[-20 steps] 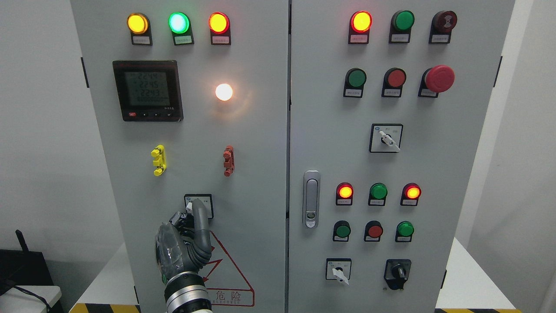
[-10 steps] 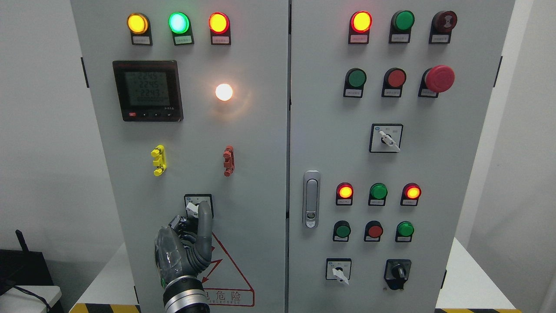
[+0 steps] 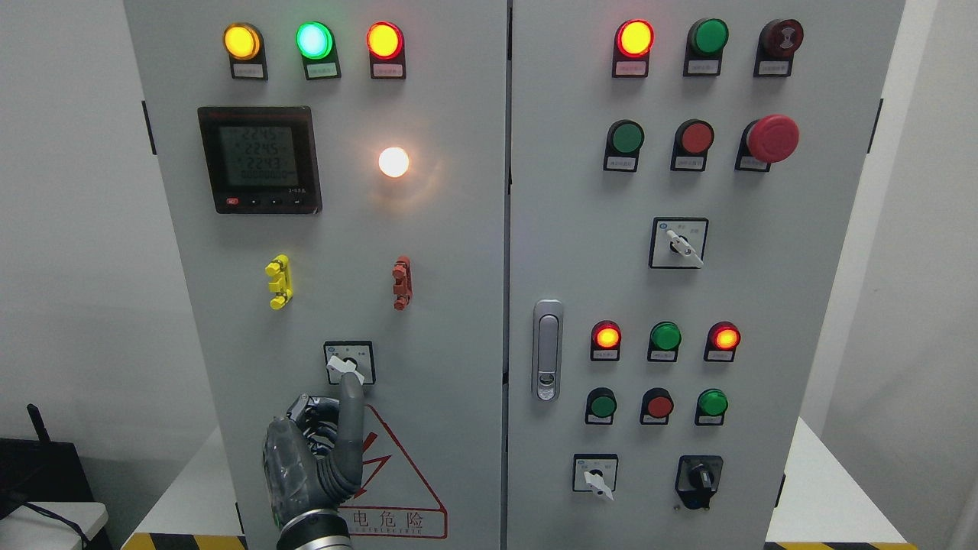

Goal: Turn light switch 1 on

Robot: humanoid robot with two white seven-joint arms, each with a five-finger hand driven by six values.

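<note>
A small rotary switch (image 3: 348, 363) with a white knob in a black-framed plate sits low on the left cabinet door (image 3: 451, 252). The knob points down and to the right. My left hand (image 3: 325, 443) comes up from the bottom edge just below it. Its index finger (image 3: 351, 405) is stretched upward with the tip right under the knob, and the other fingers are curled in, holding nothing. Whether the tip touches the knob I cannot tell. A round white lamp (image 3: 393, 162) glows above on the same door. The right hand is out of view.
The left door also carries three lit pilot lamps (image 3: 313, 40), a digital meter (image 3: 260, 159), yellow (image 3: 279, 281) and red (image 3: 402, 283) clips and a red warning triangle (image 3: 393, 489). The right door has a latch handle (image 3: 547, 350), many buttons and more rotary switches (image 3: 678, 243).
My left hand has dropped down the door, so the index finger no longer covers the switch and its white knob shows in full. The white lamp stays lit throughout.
</note>
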